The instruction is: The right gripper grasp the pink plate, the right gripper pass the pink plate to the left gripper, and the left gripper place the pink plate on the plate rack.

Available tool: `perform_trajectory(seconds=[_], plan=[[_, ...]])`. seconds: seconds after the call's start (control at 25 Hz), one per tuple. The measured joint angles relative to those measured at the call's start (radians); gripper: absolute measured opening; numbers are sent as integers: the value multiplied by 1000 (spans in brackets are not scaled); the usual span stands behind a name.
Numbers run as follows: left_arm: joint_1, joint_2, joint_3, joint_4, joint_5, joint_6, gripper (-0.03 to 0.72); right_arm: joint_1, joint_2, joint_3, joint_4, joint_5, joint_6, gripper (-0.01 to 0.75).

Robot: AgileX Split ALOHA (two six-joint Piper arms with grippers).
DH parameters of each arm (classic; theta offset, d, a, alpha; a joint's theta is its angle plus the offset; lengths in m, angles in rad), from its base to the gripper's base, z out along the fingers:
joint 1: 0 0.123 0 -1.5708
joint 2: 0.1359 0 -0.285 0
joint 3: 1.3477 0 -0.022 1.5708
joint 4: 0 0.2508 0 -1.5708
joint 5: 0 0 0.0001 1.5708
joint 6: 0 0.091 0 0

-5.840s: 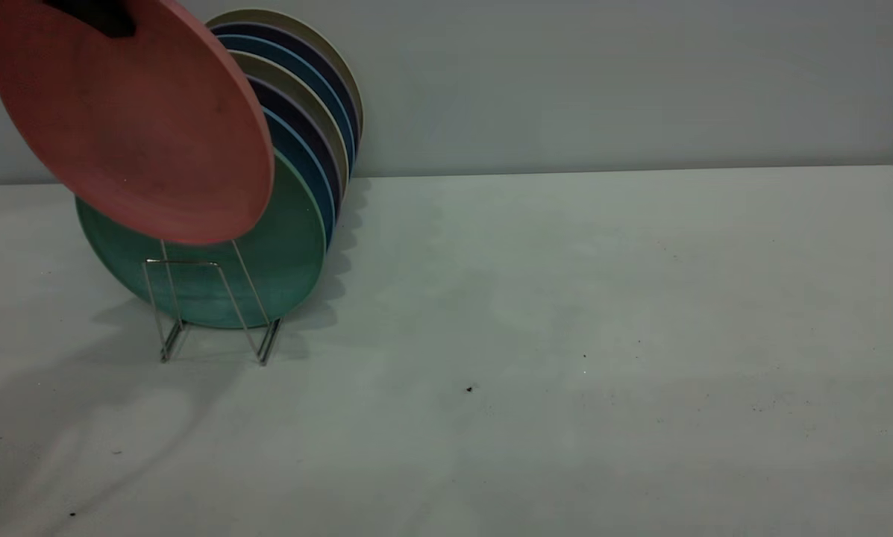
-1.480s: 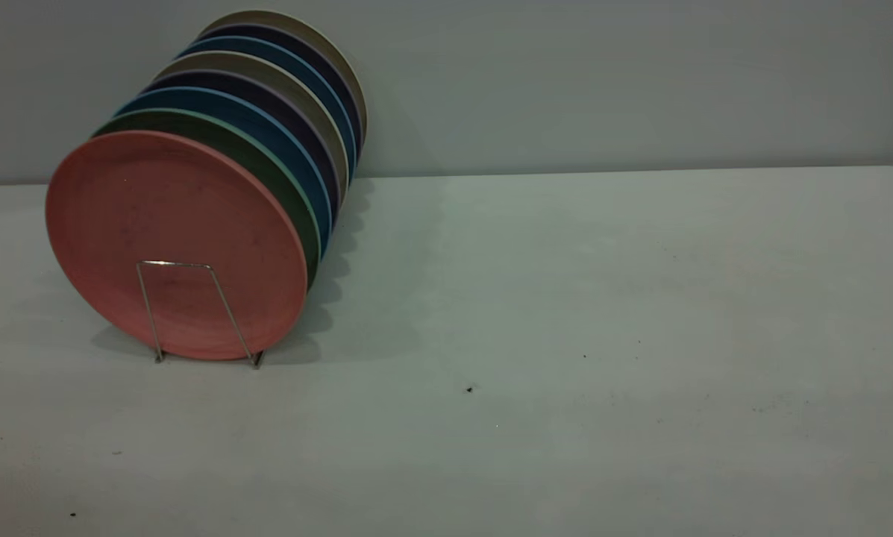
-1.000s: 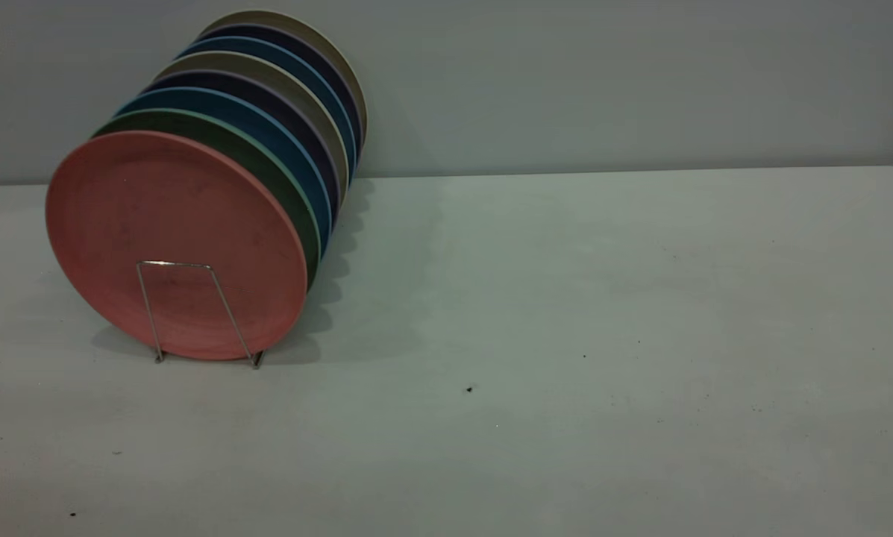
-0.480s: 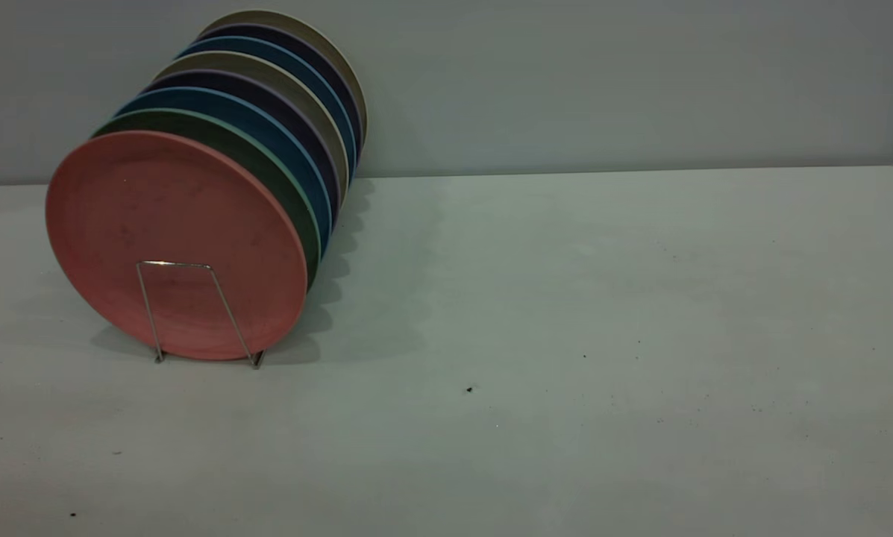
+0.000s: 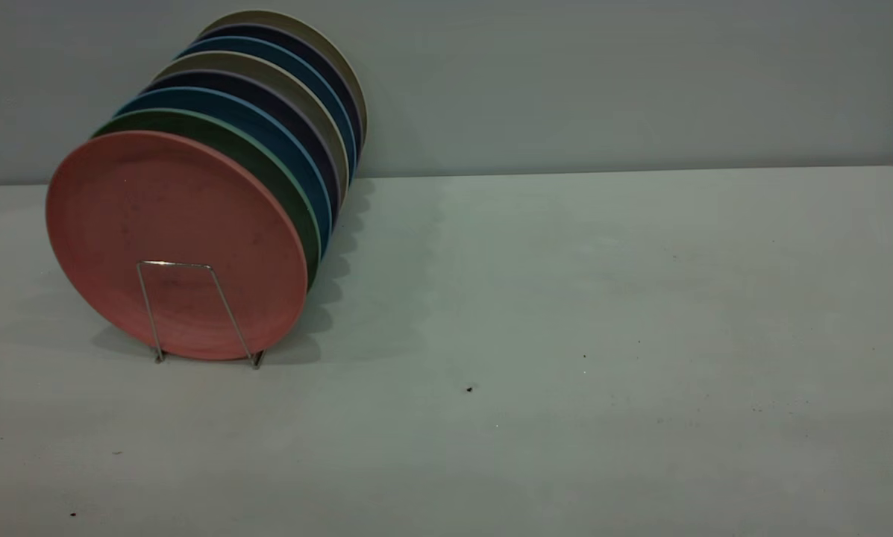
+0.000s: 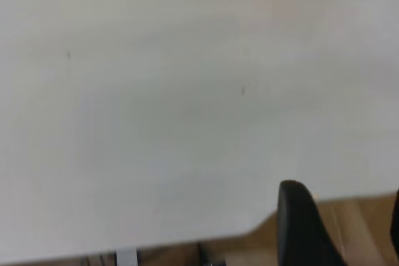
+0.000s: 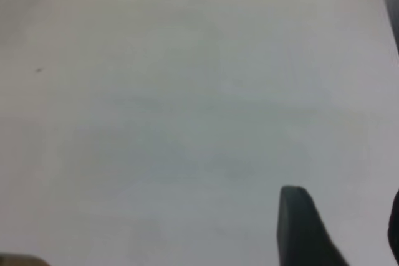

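on the table (image 5: 565, 298), pink plate (image 5: 170, 239) racked.

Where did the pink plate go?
In the exterior view, the pink plate stands at the table's left, frontmost in the plate rack, just before a green plate.

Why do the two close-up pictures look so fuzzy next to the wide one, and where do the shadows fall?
Exterior view: sharp but dim; the pink plate in the plate rack throws a soft shadow right onto the table. Left wrist view: blurred and washed out, the plate just a pink smear at the frame edge, the left gripper a dark shape. Right wrist view: equally soft, the right gripper over pale table.
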Motion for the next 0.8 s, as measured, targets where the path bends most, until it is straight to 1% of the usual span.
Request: perform_trajectory(seconds=[0.16,0.8], plan=[[0,-111,0,1,12,0,377,0,0,0,0,0,0,358],[0,-117,0,3,16,-2,377,0,0,0,0,2,0,358]])
